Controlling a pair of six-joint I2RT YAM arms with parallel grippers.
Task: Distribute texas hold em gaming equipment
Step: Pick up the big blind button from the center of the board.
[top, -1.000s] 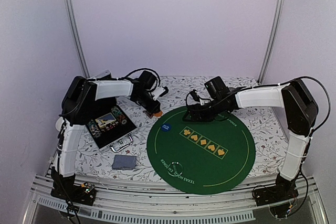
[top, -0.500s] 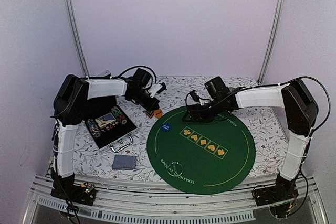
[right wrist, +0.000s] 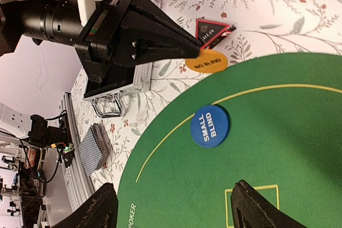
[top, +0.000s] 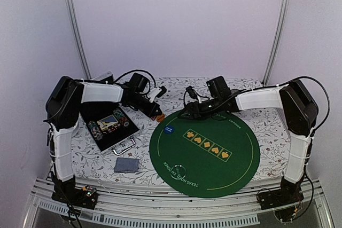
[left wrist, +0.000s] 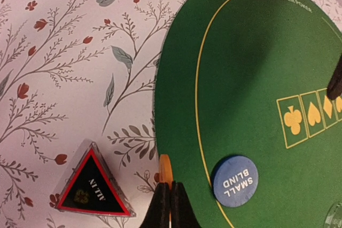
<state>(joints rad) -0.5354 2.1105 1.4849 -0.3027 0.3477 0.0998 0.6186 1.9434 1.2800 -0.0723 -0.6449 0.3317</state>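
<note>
Grip: left gripper pinched shut on the orange BIG BLIND disc, held on edge just off the green mat.
Reason: probably bound for the mat, near the blue SMALL BLIND disc.
Neighbours: ALL IN triangle close by on the floral cloth; card deck and case well apart.
Obstacle: right gripper, jaws spread and empty, hangs over the mat nearby.

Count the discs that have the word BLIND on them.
2. The blue disc lies on the green mat near its edge. The orange disc is pinched in the left gripper, just off the mat. Others may be hidden.
</note>
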